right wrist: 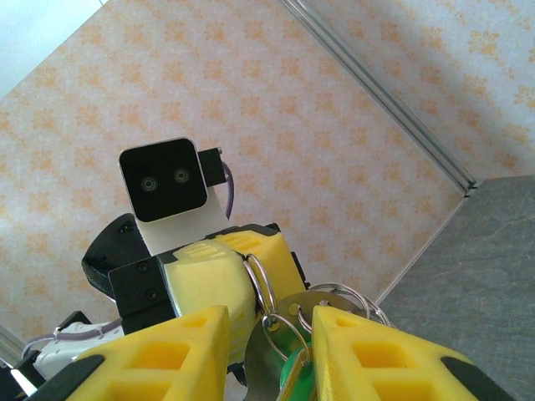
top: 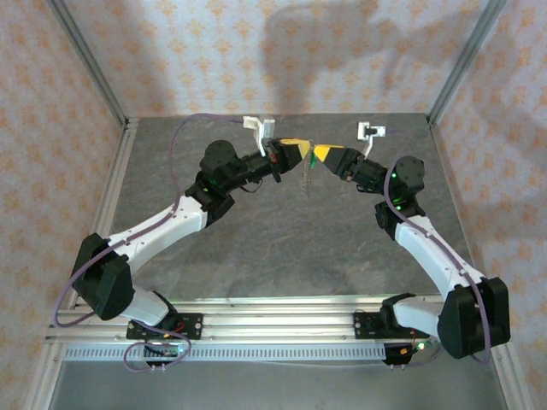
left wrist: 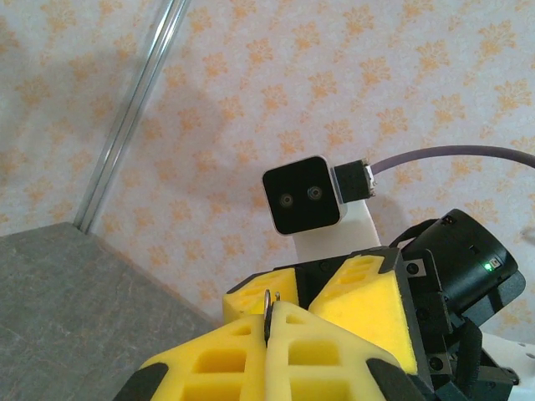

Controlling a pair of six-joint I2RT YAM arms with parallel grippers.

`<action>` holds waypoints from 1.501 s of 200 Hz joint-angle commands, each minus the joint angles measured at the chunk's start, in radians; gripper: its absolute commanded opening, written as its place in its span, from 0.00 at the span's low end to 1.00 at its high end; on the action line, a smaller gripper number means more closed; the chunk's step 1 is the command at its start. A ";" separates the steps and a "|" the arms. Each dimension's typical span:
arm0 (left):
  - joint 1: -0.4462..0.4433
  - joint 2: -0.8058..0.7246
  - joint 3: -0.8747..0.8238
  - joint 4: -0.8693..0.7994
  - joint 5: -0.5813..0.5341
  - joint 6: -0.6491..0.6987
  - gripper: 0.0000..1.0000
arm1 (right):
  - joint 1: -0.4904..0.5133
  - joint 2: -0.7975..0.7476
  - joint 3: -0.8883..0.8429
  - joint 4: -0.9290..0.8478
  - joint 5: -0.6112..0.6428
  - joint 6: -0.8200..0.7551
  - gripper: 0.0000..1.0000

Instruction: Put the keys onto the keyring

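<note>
My left gripper [left wrist: 269, 316] is shut on the keyring [left wrist: 267, 299], a thin metal loop whose edge pokes up between the yellow pads. In the right wrist view the same keyring [right wrist: 261, 274] sits pinched in the left gripper's fingers [right wrist: 219, 269]. Several keys [right wrist: 282, 355] on small split rings, with a green tag, hang from it. My right gripper [right wrist: 269, 327] stands open around the keys, with a gap to its left pad. From above, the left gripper [top: 300, 152] and right gripper [top: 320, 155] meet tip to tip above the table, and the keys [top: 307, 175] dangle below them.
The grey table [top: 282, 239] lies under both arms, ringed by patterned walls and metal frame posts [top: 90, 64]. Both grippers hover near the back wall. The right wrist camera [left wrist: 303, 197] faces the left one closely.
</note>
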 commanded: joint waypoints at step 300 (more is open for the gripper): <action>0.291 0.113 0.506 -0.842 0.436 0.410 0.62 | 0.012 0.265 0.592 -1.080 -0.213 -0.771 0.00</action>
